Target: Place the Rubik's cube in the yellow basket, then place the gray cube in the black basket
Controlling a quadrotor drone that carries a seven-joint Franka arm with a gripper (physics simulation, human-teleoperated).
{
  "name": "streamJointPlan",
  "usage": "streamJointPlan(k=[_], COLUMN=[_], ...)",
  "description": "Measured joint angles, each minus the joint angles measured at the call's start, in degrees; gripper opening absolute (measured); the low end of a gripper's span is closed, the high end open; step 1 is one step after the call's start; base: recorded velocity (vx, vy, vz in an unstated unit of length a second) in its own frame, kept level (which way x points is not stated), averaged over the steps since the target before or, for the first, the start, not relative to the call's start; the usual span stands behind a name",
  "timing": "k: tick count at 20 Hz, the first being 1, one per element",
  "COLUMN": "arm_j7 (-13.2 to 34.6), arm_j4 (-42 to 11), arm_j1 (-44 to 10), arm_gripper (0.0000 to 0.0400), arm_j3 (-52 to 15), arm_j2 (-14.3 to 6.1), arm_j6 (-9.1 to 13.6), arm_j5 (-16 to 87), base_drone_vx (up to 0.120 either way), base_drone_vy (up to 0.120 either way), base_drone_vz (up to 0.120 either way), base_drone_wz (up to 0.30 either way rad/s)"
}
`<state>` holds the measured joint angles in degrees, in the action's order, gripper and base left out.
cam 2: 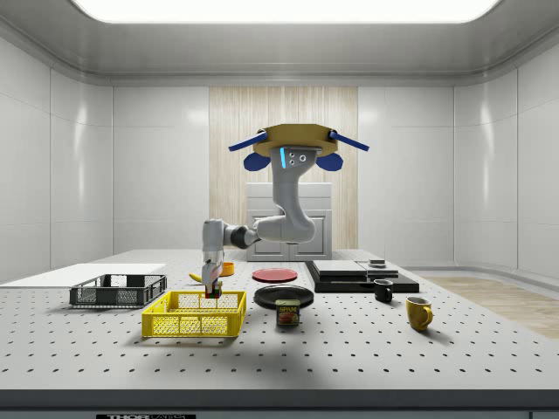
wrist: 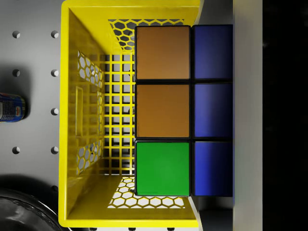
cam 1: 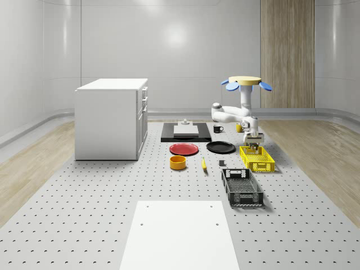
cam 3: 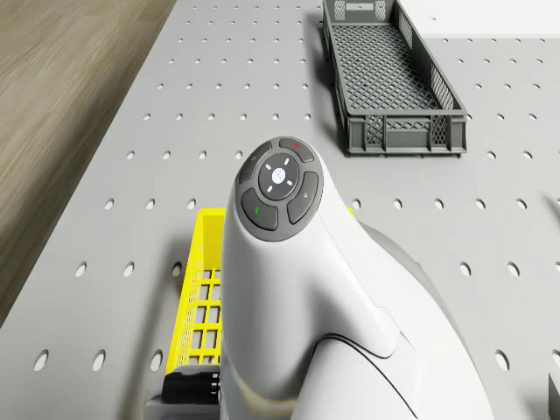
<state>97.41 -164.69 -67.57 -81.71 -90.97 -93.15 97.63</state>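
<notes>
Drone (cam 2: 298,140) hovers over table; pincer (cam 2: 210,291) clamps Rubik's cube (wrist: 183,110) inside yellow basket (cam 1: 257,158) rim.

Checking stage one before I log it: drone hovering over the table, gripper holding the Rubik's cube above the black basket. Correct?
Wrong basket. The gripper holds the Rubik's cube over the yellow basket, not the black basket, which sits apart, nearer the side view's left. The wrist view shows yellow mesh right under the cube. The drone does hover over the table.
</notes>
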Motion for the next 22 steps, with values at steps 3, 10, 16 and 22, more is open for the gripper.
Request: streamJointPlan(k=[3, 10, 16, 22], arm_j7=[0.1, 0.2, 0.2, 0.2], arm_j4=[0.3, 1.7, 2.6, 3.5], arm_j1=[-0.3, -1.3, -1.9, -2.4], arm_gripper=[0.0325, 0.0325, 0.0325, 0.0325], arm_j3=[2.4, 8.6, 11.8, 14.5], arm_j2=[-0.1, -0.1, 0.3, 0.8], arm_j6=[-0.8, -2.7, -3.6, -4.1], arm_j5=[2.3, 8.1, 11.3, 13.9], base_drone_vx=[0.000, 0.000, 0.000, 0.000], base_drone_vy=[0.000, 0.000, 0.000, 0.000], base_drone_vz=[0.000, 0.000, 0.000, 0.000], base_drone_wz=[0.000, 0.000, 0.000, 0.000])
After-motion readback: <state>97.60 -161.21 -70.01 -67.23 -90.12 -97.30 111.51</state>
